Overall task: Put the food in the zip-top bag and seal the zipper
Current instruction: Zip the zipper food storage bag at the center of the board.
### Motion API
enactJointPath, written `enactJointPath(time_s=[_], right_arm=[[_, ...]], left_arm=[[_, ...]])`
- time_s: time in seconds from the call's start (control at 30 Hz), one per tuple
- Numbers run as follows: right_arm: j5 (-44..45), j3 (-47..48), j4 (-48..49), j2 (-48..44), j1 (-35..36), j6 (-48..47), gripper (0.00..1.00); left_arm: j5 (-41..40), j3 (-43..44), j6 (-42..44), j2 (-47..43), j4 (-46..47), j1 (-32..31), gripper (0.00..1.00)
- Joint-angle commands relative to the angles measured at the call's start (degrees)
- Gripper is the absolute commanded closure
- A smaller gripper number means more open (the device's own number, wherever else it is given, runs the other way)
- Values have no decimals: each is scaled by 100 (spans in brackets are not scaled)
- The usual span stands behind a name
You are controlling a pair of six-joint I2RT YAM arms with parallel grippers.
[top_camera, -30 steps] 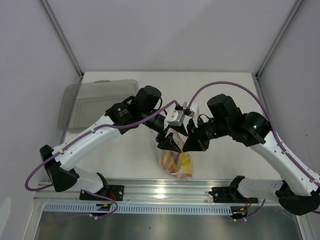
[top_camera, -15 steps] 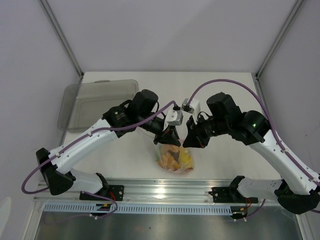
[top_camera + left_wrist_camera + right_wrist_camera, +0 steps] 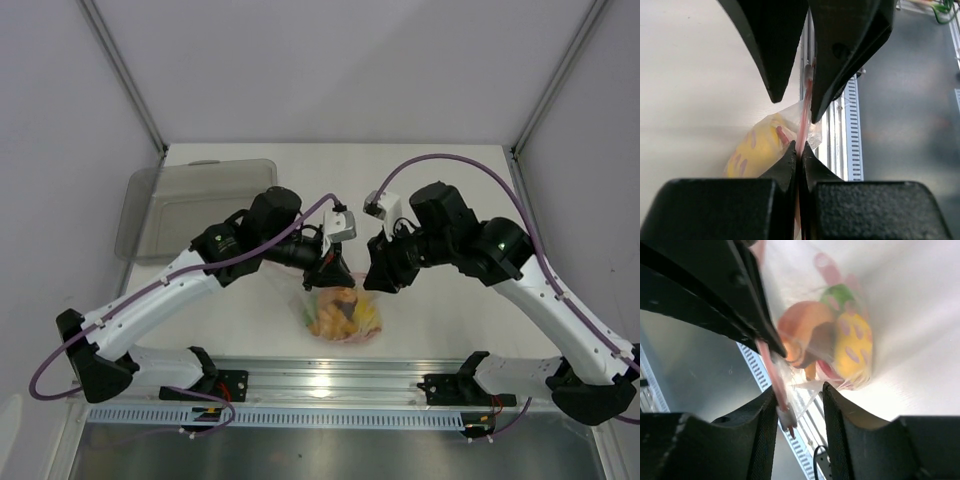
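The left arm [image 3: 180, 285] stretches in from its own side. Its elbow is bent outward, and the forearm slopes toward the middle with the wrist tipped down. The right arm [image 3: 540, 290] mirrors it, so the two tools meet almost tip to tip above the white tabletop [image 3: 450, 320].

The left tool [image 3: 323, 277] is clenched, and its fingers pinch the thin pinkish-red zipper strip [image 3: 804, 115] of the small clear crinkly zip-top bag [image 3: 335, 315]. The right tool [image 3: 378, 279] is released, with its jaws standing apart. In the right wrist view the strip passes into the gap between them, close against one finger.

The zipper strip runs lengthwise from the left tool's tips straight across to the right tool. The bag's mouth therefore points up at the tools, and its body trails from them toward the arm bases. Whether the body rests on the tabletop or hangs just clear of it cannot be told.

Inside the bag are the small toy foods [image 3: 340, 312]: a yellow piece [image 3: 852, 347], an orange piece [image 3: 802, 322] and a green round one [image 3: 840, 294], bunched just beyond the right tool's fingertips.

A grey translucent rectangular tray [image 3: 195, 205] lies well apart, behind the left tool.
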Motion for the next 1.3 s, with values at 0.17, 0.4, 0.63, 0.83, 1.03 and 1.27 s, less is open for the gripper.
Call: enactJointPath(time_s=[0.17, 0.4, 0.63, 0.83, 1.03, 1.27], right_arm=[[-665, -1162, 1495, -898, -653, 542, 60], [-1569, -2016, 2991, -1418, -855, 700, 63], [-2221, -2104, 3564, -1260, -908, 753, 65], [-2433, -2131, 3644, -1128, -1005, 665, 65], [-1371, -1815, 2933, -1101, -1206, 429, 52], [-1753, -2024, 3072, -1048, -1339, 243, 39]], left_arm=[[-952, -365, -1635, -725, 951, 62, 99], [-1006, -1077, -2392, -1121, 1752, 62, 99], [-1032, -1148, -2436, -1262, 1682, 62, 99], [-927, -1376, -2542, -1420, 1910, 62, 99], [-1094, -1306, -2445, -1551, 1691, 62, 99], [-962, -1209, -2393, -1517, 1603, 62, 99]])
